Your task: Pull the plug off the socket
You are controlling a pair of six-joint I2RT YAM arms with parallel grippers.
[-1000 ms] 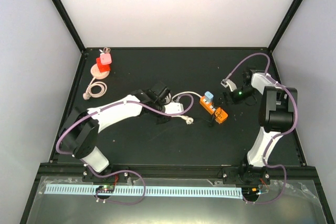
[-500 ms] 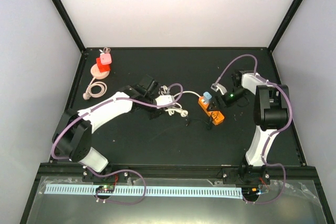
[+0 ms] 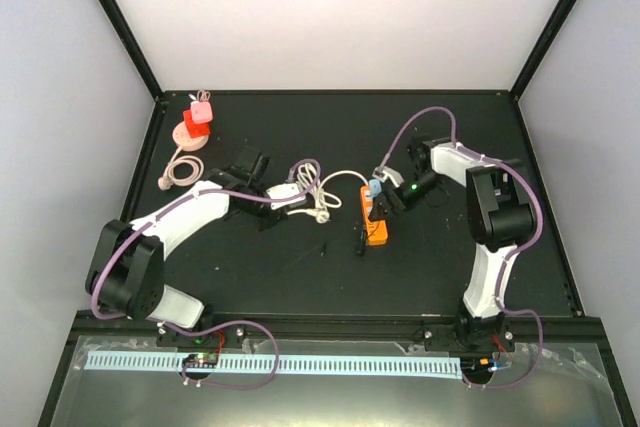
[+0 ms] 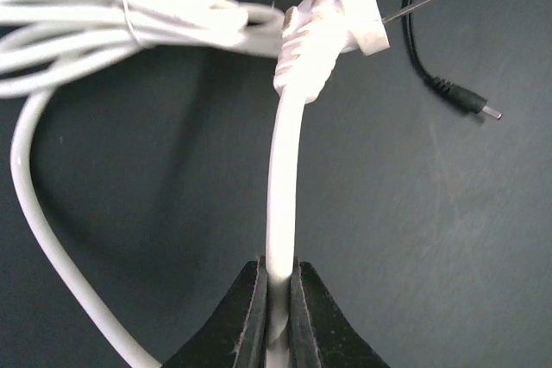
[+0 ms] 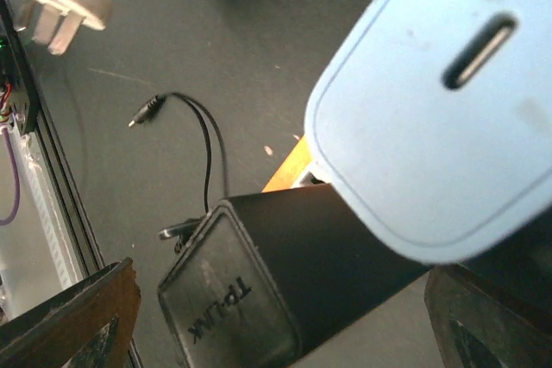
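Observation:
An orange socket strip point(image 3: 376, 225) lies mid-table, its edge showing in the right wrist view point(image 5: 291, 164). A light blue adapter point(image 5: 431, 101) and a black TP-LINK plug point(image 5: 259, 290) are both plugged into it. My right gripper point(image 5: 280, 303) is open, with one finger on either side of the black plug; from above it sits over the strip's middle. My left gripper point(image 4: 278, 299) is shut on a white cord point(image 4: 285, 178). That cord ends in a white plug point(image 4: 345, 15) with bare prongs, lying free on the mat point(image 3: 322, 214).
A thin black lead with a barrel jack point(image 4: 470, 108) runs from the black plug across the mat. The white cord's slack is tied in a bundle point(image 4: 129, 28). At the back left stand a pink and red adapter stack point(image 3: 196, 117) and a coiled beige cable point(image 3: 180, 167).
My left arm drew back to the left with the white cord, and the orange strip slid left and turned. My right gripper followed it left, ending over the plugs.

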